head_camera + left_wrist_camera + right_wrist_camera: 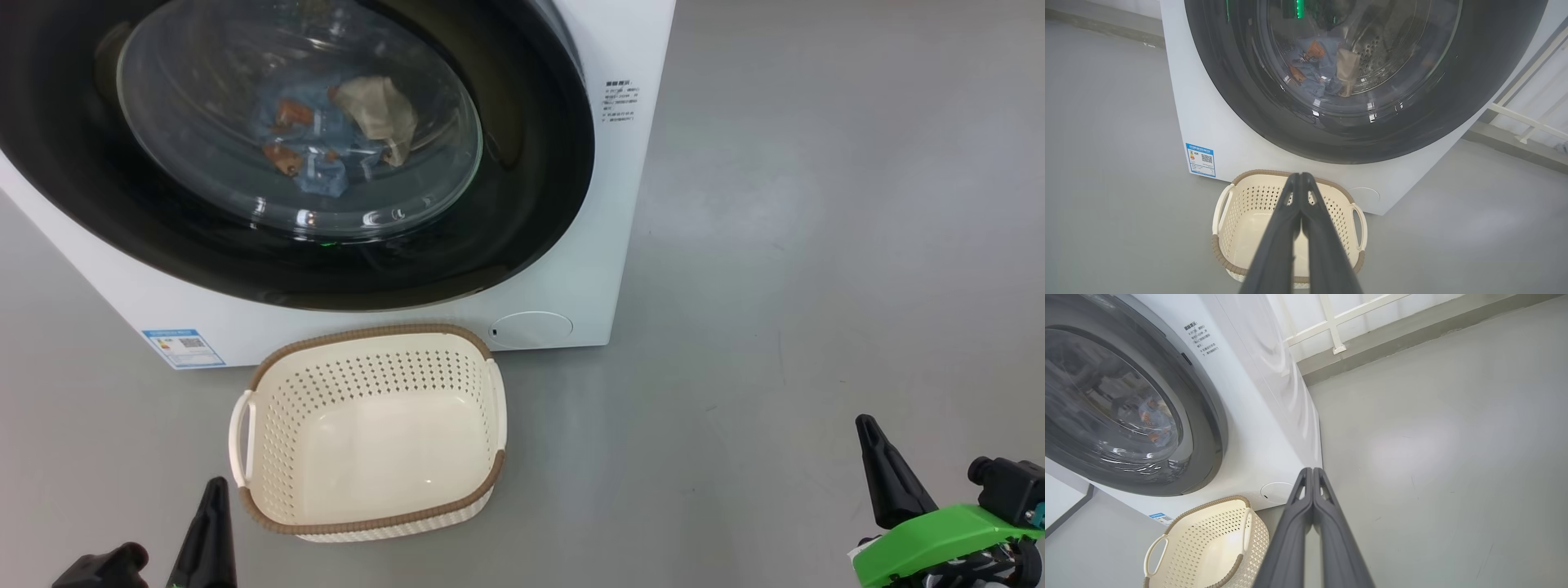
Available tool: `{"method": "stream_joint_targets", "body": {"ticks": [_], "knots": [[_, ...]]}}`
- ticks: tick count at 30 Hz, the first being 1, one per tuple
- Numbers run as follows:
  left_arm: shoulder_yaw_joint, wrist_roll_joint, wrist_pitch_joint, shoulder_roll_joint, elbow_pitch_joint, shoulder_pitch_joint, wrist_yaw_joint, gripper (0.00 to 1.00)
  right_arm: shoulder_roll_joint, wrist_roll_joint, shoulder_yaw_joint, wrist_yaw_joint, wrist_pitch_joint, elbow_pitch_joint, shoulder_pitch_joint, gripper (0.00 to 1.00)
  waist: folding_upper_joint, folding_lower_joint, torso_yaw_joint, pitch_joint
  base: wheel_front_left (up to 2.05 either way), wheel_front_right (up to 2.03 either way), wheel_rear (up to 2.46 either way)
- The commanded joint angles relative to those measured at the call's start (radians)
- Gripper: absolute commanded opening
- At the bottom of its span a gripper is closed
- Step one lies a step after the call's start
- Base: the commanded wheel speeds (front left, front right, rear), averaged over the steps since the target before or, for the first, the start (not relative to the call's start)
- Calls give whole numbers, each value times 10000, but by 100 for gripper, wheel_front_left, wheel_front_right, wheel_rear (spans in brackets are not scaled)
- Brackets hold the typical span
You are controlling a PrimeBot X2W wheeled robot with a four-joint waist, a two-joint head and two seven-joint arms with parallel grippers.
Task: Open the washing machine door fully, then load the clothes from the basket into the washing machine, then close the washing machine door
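Left hand (215,492) beside crosswise basket (375,382)

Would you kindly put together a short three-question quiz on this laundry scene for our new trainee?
1. True or false: the basket is empty.
2. Where are the clothes? A in the basket; B inside the washing machine, behind the closed washing machine door; C on the floor.
3. Fill in: the left gripper and the right gripper are both ____, holding nothing.
Key: 1 true; 2 B; 3 shut.
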Motion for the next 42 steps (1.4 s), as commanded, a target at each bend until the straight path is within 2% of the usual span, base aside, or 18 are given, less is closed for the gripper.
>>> {"method": "stream_joint_targets", "body": {"ticks": [1, 42], "knots": [[129, -302, 57, 136, -169, -243, 1, 0, -81, 281, -86, -2, 56, -285, -130, 0, 0, -1, 6, -14, 0, 0, 0], [368, -4523, 1184, 50, -20, -628, -7, 0, 526, 3826, -519, -6, 1220, -660, -107, 0, 0, -2, 143, -385, 0, 0, 0]]}}
